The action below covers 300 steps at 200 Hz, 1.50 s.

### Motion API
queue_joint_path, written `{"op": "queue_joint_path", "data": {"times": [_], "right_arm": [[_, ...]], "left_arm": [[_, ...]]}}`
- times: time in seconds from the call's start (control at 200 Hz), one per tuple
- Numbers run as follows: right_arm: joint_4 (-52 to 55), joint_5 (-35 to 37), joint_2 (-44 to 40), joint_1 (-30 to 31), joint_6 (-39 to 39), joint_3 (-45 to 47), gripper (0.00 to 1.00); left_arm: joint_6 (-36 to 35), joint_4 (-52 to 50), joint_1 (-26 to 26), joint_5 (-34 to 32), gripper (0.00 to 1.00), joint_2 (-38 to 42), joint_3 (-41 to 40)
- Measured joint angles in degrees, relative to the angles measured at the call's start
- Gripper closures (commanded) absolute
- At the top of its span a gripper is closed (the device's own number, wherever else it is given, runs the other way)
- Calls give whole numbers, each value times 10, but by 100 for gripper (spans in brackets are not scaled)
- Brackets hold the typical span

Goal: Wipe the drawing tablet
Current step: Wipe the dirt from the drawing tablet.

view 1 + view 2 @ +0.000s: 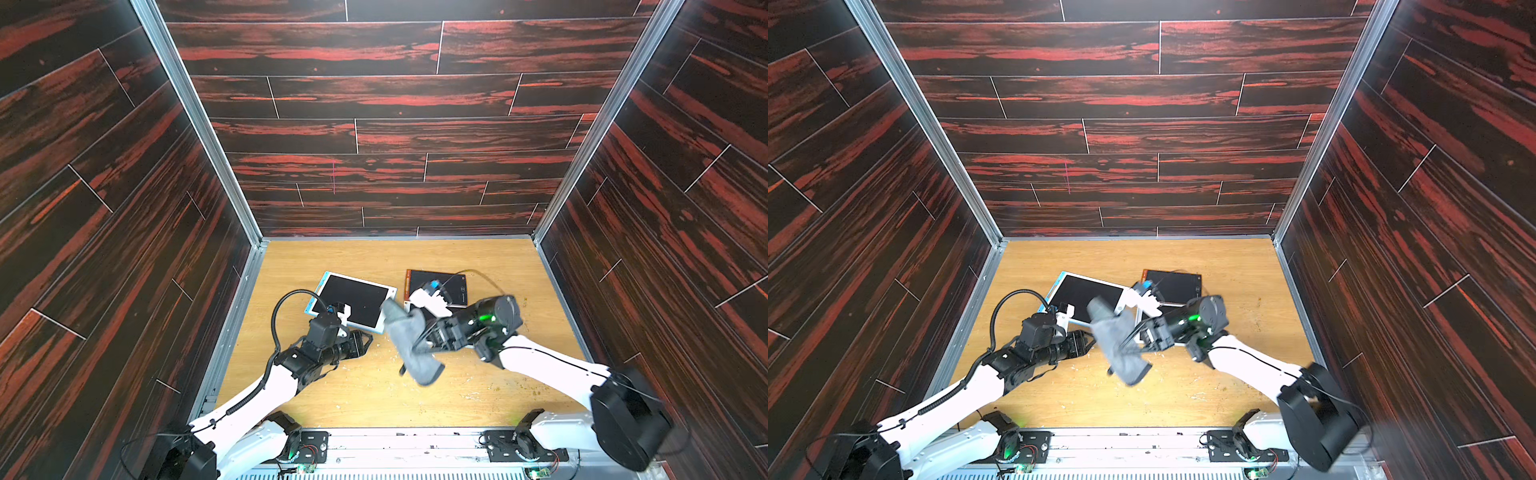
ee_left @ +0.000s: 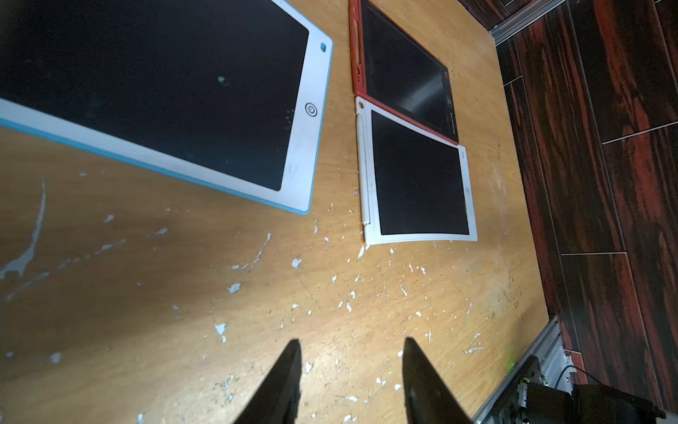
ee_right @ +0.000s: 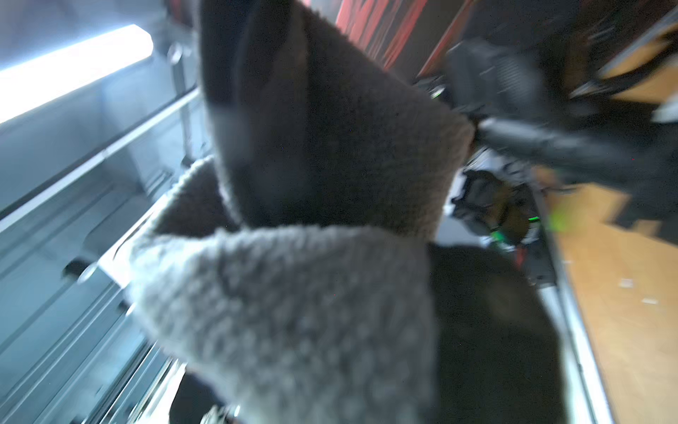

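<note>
- Top views: the right gripper is clenched on a grey cloth, which hangs in a long fold above the wooden table, its upper end showing over the button-end edge of the blue-edged drawing tablet.
- The left gripper sits low by that tablet's near edge and holds nothing.
- A red drawing tablet lies just beyond the blue-edged one's button end. The right arm hides most of a third.
- The other top view agrees: the cloth is off the table.
- Left wrist: the left gripper has its jaws apart over bare, paint-flecked table. The blue-edged tablet lies flat, with a pale smudge on its dark screen. The white drawing tablet touches the red one, both beside the button end.
- Right wrist: cloth fills the middle of the frame, blurred.
- Judgement: carrying the cloth to a screen. Lay a broad fold flat, press lightly, sweep across the smudge; the left jaws could pin the frame against sliding.
</note>
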<state>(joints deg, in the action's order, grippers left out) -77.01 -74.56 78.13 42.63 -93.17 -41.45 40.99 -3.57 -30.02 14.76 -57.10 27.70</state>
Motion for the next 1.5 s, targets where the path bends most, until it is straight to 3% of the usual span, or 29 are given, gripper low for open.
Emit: {"op": "queue_joint_path", "data": {"times": [0.145, 0.24, 0.301, 0.366, 0.421, 0.491, 0.616, 0.721, 0.772, 0.882, 0.977, 1.092, 1.212, 1.373, 1.503], "right_arm": [[-87, -12, 15, 29, -55, -24, 100], [-71, -17, 16, 27, -46, -39, 100], [31, -19, 12, 16, 18, -50, 100], [269, 4, 10, -10, 174, -89, 100], [514, 95, 27, -34, 328, -160, 100], [743, 246, 65, -60, 452, -247, 100], [1007, 565, 126, -127, 540, -300, 100], [1185, 850, 163, -169, 534, -300, 100], [1256, 952, 176, -170, 518, -303, 100], [1401, 1125, 239, -160, 443, -339, 100], [1506, 1232, 325, -156, 351, -369, 100], [1580, 1300, 425, -152, 276, -374, 100], [1614, 1330, 470, -136, 235, -379, 100], [1630, 1345, 467, -110, 221, -407, 100], [1525, 1314, 389, -98, 311, -359, 100]], "left_arm": [[4, 3, 0, -2, 54, 22, -13], [5, 3, 0, -3, 54, 28, -17], [4, 3, 0, -3, 54, 28, -17], [3, 2, 0, -3, 54, 24, -17], [-1, 2, 0, -3, 54, 17, -16], [-7, -2, 0, -3, 54, 0, -12], [-16, -8, -1, -3, 54, -39, 9], [-20, -4, -5, -1, 54, -83, 37], [-19, 2, -7, 1, 54, -104, 49], [-18, 15, -16, 4, 54, -147, 68], [-16, 25, -27, 4, 55, -182, 82], [-12, 35, -36, 4, 55, -211, 89], [-9, 36, -40, 4, 55, -219, 95], [-10, 35, -42, 0, 55, -219, 102], [-11, 31, -42, -4, 55, -218, 102]]}}
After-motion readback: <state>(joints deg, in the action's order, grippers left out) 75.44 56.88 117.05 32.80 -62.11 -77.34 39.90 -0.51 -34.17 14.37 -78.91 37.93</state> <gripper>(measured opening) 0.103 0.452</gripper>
